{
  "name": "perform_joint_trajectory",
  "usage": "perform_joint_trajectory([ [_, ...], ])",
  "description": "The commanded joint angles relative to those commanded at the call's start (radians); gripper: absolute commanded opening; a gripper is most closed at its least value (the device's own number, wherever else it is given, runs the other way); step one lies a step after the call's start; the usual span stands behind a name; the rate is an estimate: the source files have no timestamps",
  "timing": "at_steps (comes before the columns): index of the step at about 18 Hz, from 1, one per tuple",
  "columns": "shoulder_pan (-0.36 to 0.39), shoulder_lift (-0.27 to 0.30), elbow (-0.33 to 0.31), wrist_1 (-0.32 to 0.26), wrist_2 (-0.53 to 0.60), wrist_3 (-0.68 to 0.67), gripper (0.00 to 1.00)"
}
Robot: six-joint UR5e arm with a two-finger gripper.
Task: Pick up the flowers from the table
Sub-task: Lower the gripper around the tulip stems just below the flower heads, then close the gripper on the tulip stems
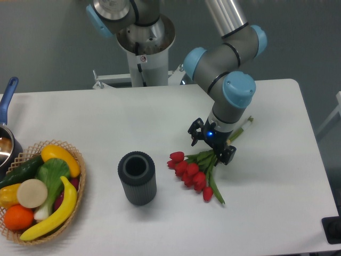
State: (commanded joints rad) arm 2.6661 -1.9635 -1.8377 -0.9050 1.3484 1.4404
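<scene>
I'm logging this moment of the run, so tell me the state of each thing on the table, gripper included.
flowers: lying flat on the table, not lifted.
gripper: low over the stems, jaws apart, nothing held.
dark cylinder: upright, open top, apart from the flowers.
wicker basket: full of fruit and vegetables.
pot: at the left edge, mostly out of view.

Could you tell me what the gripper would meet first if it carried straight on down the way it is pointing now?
Most likely the flowers: the gripper points down at their green stems, just above the red heads, with its jaws apart on either side. Its height above them is hard to judge from this one view. Below lies the table.
</scene>
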Motion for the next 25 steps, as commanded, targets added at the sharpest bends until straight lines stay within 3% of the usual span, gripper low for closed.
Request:
perform_joint_trajectory([
  [8, -0.002, -0.038, 0.012, 0.008, 0.066, 0.002, 1.00],
  [25, -0.011, -0.069, 0.006, 0.006, 0.066, -0.008, 1.00],
])
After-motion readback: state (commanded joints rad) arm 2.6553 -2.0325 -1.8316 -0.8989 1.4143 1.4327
